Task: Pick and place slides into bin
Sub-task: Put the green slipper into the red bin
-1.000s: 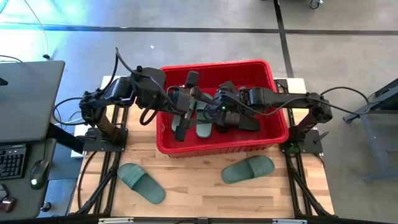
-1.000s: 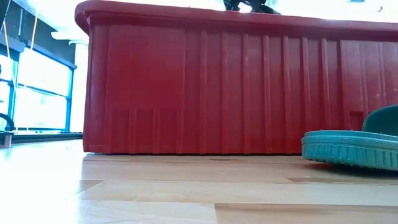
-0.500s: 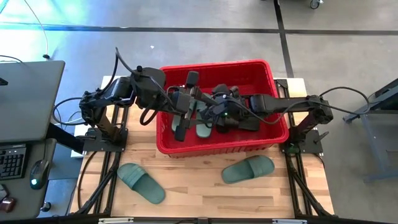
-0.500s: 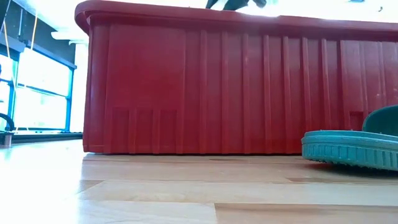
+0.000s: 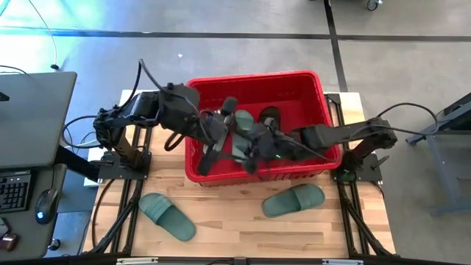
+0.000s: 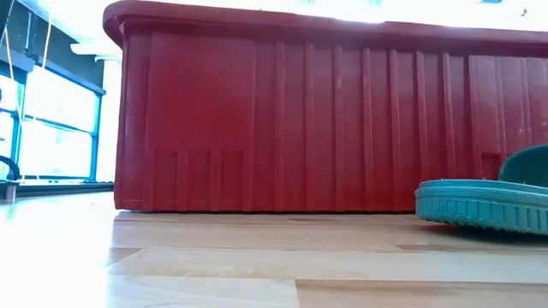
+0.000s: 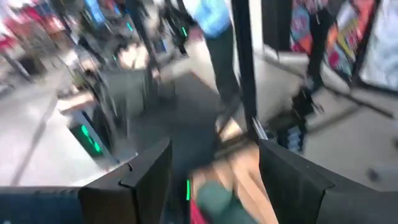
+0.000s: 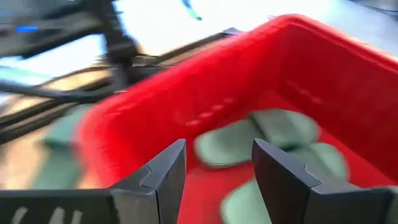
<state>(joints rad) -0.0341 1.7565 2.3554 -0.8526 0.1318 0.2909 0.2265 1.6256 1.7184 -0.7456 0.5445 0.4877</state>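
The red bin (image 5: 257, 79) stands at the table's far middle; its near wall fills the low view (image 6: 300, 120). Green slides (image 8: 249, 134) lie on its floor, and one (image 5: 242, 120) shows beside a black slide (image 5: 269, 115). Two more green slides lie sole down on the table in front of the bin, one at the near left (image 5: 167, 216) and one at the near right (image 5: 293, 200), which also shows in the low view (image 6: 479, 201). My left gripper (image 5: 208, 156) (image 7: 214, 180) and my right gripper (image 5: 249, 151) (image 8: 217, 168) hang over the bin's near part, both open and empty.
The two arms cross close together over the bin. A grey desk (image 5: 29, 118) with a keyboard stands left of the table. Bare wood (image 5: 228, 221) lies between the two slides on the table. Blurred room clutter shows beyond the table in the left wrist view.
My right gripper has swept from the middle of the bin toward the table's left and near edges and now hangs over the bin's near wall. My left arm has swung a little toward the right and the near edge. The slides on the table have stayed put.
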